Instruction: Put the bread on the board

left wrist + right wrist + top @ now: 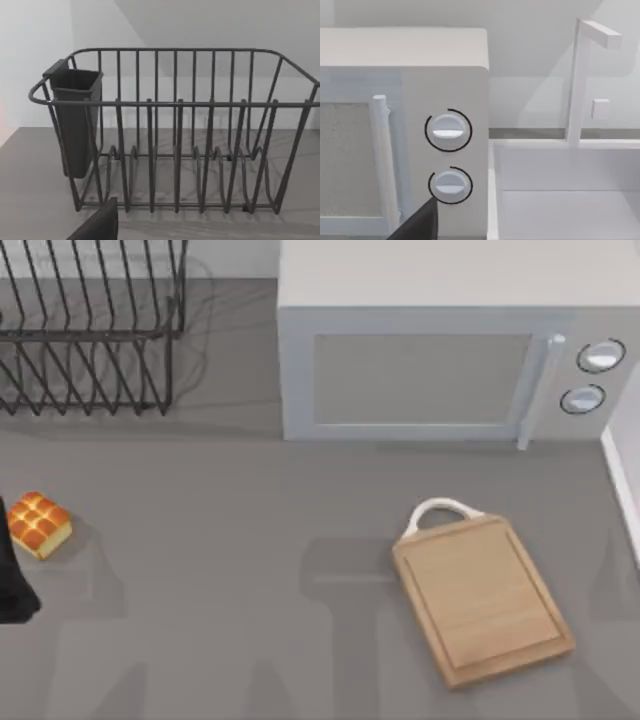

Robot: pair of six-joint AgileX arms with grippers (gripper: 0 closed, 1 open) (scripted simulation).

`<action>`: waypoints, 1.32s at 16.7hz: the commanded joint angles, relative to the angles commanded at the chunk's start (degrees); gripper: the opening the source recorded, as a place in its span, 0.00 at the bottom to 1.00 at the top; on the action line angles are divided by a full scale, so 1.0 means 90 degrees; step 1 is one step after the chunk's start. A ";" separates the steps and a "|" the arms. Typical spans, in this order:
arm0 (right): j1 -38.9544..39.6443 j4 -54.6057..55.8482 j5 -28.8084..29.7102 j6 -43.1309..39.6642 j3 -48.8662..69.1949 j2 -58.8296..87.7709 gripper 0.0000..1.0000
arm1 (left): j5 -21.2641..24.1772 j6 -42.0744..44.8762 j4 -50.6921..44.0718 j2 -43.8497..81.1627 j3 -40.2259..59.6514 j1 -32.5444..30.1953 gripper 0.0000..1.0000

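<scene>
The bread (38, 525), a small block of orange-brown rolls with pale sides, lies on the grey table at the far left edge of the top view. The board (482, 601), light wood with a white loop handle (440, 512), lies tilted at the front right, nothing on it. A black part of my left arm (12, 580) sits at the left edge, just in front of the bread. A dark part of my left gripper (97, 226) shows in the left wrist view. A dark part of my right gripper (417, 222) shows in the right wrist view.
A black wire dish rack (90, 325) with a dark cup (75, 120) stands at the back left. A grey microwave (440, 350) with two knobs (448, 131) fills the back middle and right. A white basin (560, 190) lies to its right.
</scene>
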 joint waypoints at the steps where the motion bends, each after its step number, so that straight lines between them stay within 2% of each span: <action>1: 0.0000 0.0000 0.0000 0.0000 0.0000 0.0000 1.00 | 0.0000 0.0000 0.0000 0.0000 0.0000 0.0000 1.00; 5: 0.0000 0.0000 0.0000 0.0000 0.0000 0.0000 1.00 | -0.0009 0.0179 -0.0273 0.0395 0.0387 0.0012 1.00; 9: 0.0000 0.0000 0.0000 0.0000 0.0000 0.0000 1.00 | -0.0011 0.0761 -0.1160 0.1869 0.1668 0.0022 1.00; 18: 0.0000 0.0000 0.0000 0.0000 0.0000 0.0000 1.00 | 0.0002 0.2630 -0.4239 0.7971 0.5527 0.0034 1.00; 22: 0.0000 0.0000 0.0000 0.0000 0.0000 0.0000 1.00 | 0.0003 0.3375 -0.5435 1.0130 0.7090 0.0042 1.00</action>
